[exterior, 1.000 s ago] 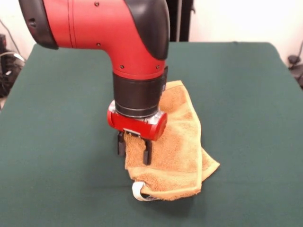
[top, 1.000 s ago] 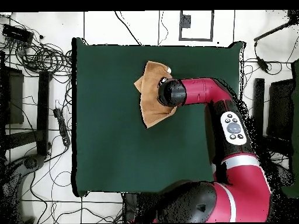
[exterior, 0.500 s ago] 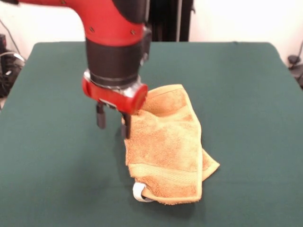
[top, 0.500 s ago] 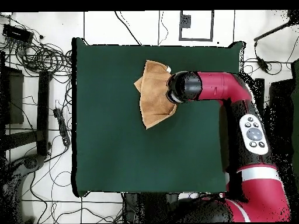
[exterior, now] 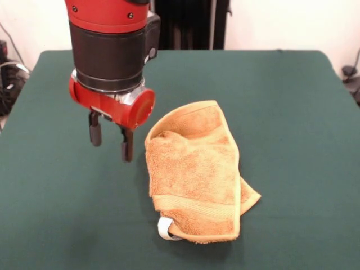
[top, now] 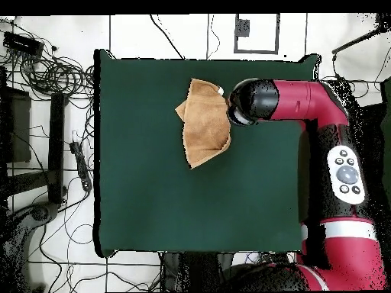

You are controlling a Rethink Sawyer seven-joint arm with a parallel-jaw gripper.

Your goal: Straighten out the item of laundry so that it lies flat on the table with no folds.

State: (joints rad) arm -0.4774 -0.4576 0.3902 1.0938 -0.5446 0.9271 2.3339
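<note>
Green felt covers the bench [exterior: 292, 112]; the arm [top: 305, 99] hangs beside the towel [exterior: 194, 174]. Soft, limp terry, folded over itself; probably best pinched at a hem corner near its white loop [exterior: 164, 229]. Gripper [exterior: 111, 139] spread, empty.

Rough, looped terry towel [exterior: 194, 171] – matt felt-like table [exterior: 292, 124] – glossy red plastic above the pincer [exterior: 111, 142].

A robotics lab: loose cables [top: 46, 72] sprawl over the tiled floor [top: 176, 34] well beyond the end effector [exterior: 111, 140], around the green-clothed counter [top: 153, 191].
</note>
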